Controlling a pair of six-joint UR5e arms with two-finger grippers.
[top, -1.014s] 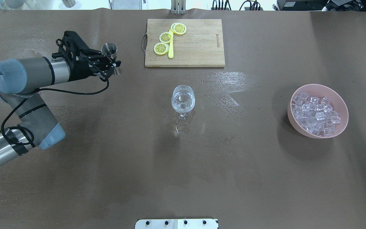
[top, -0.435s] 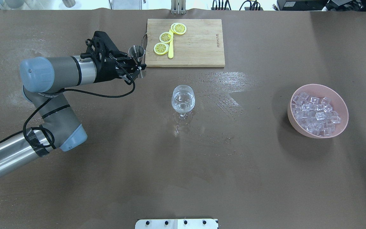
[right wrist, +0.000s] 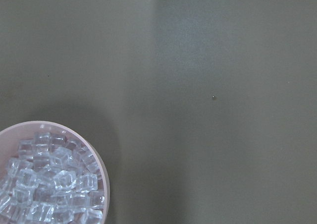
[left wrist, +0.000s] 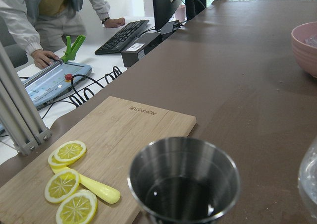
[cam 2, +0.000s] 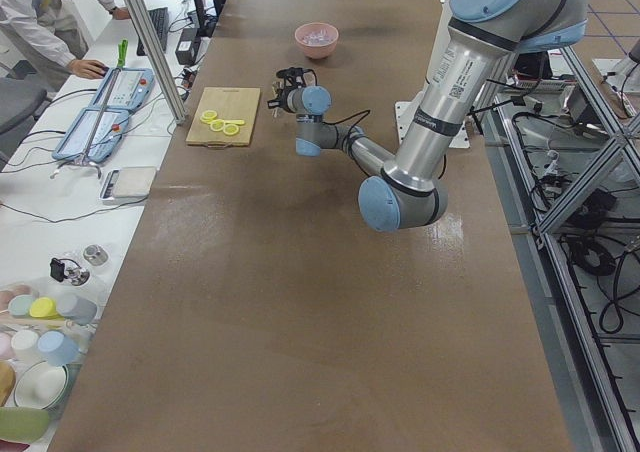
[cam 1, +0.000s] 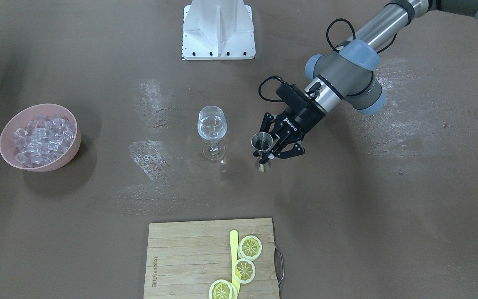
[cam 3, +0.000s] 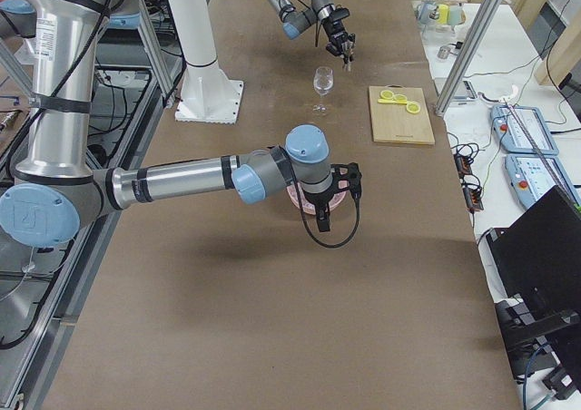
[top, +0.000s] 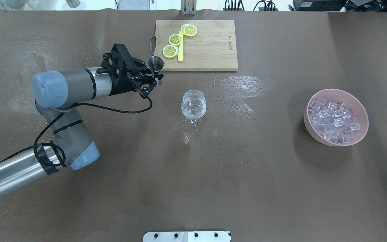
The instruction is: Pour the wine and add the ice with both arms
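L pincer [cam 1: 268,156] on jigger [cam 1: 262,141], nr wine [cam 1: 211,127]

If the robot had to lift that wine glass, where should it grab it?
Probably the thin stem, just above the foot, coming in level from the side. The wine glass stands upright with clear wine in it, so a sideways grip keeps it level. The side toward the pink bowl looks freest; the left tool holds a metal cup on the other side.

The brown table [top: 113,188] carries a wine glass [top: 193,107], a pink bowl [top: 338,93] and a wooden cutting board [top: 210,50].
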